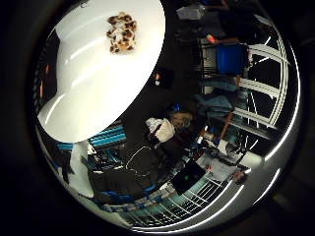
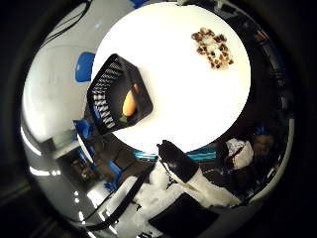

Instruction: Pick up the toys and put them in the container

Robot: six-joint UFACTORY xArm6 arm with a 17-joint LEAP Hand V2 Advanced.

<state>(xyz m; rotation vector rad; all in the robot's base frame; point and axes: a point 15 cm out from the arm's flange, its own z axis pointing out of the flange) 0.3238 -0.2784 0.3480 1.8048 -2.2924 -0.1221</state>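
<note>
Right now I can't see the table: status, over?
Hand clear of the table, holding nothing. Spotted plush toy lying loose on it. Orange toy inside black basket. Nothing in the way.

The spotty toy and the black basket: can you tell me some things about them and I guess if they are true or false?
1. The spotty plush toy lies on the round white table. True.
2. The black basket is empty. False: an orange carrot toy already lies inside it.
3. The spotty plush toy is inside the basket. False: it lies apart from the basket, on the far side of the table top.
4. The hand is holding the spotty toy. False: it hangs above the table's edge, touching no toy.
5. The basket sits near the table's edge. True.
</note>
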